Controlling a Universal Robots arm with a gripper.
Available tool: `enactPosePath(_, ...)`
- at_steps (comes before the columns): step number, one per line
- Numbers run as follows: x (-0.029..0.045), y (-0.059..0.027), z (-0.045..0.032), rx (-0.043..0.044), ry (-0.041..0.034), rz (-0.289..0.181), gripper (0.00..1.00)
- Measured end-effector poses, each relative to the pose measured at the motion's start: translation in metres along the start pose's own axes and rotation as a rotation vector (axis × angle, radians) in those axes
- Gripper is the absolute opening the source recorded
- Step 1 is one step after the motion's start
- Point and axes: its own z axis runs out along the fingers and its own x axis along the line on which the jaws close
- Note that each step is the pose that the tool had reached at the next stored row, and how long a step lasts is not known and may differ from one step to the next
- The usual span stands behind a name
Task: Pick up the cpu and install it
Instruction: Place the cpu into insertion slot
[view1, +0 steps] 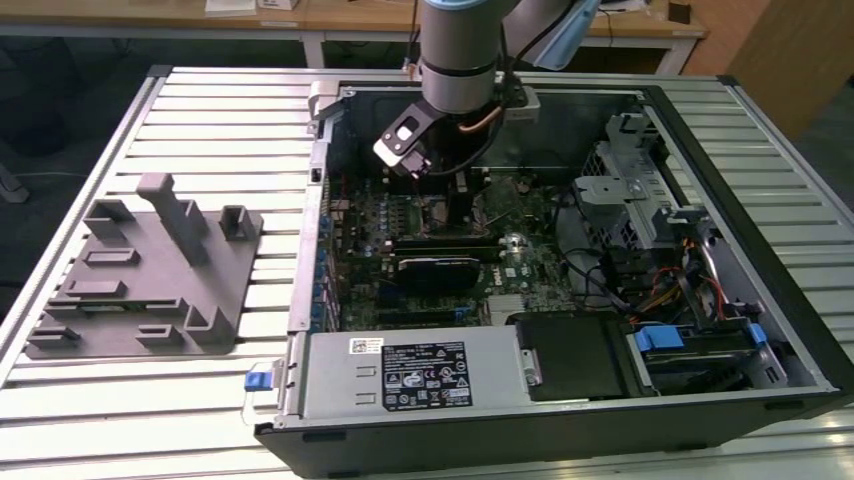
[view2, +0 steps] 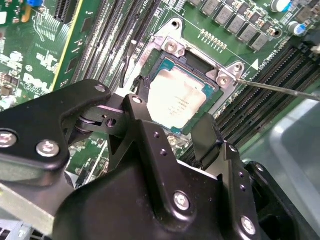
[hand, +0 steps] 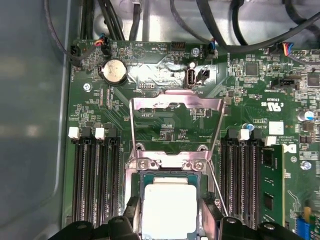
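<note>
Exterior view gave you the widest picture: the arm (view1: 461, 50) stood inside the open computer case (view1: 534, 442), with the gripper (view1: 447, 185) over the motherboard (hand: 240, 100). You were at the pick-up step. In both wrist views the cpu (hand: 167, 207) (view2: 175, 100) sat between the fingers (view2: 142, 120), which were part open and clear of its edges as it lay in the open socket (view2: 172, 47). The next move, I judge, called for lowering a little and closing the fingers on the cpu. First wrist view added the raised hold-down plate (hand: 175, 100) beyond the fingertips; second wrist view added the cpu's corner fit.

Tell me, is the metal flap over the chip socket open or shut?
Open: in the first wrist view the metal flap stands raised above the board, leaving the cpu uncovered.
</note>
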Motion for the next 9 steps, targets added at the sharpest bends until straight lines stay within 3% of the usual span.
enactPosePath(3, -0.0001, 0.0003, -0.0045, 0.0000, -0.0001, 0.000, 0.60)
enactPosePath(9, -0.0001, 0.0003, -0.0051, 0.0000, 0.0000, 0.000, 0.60)
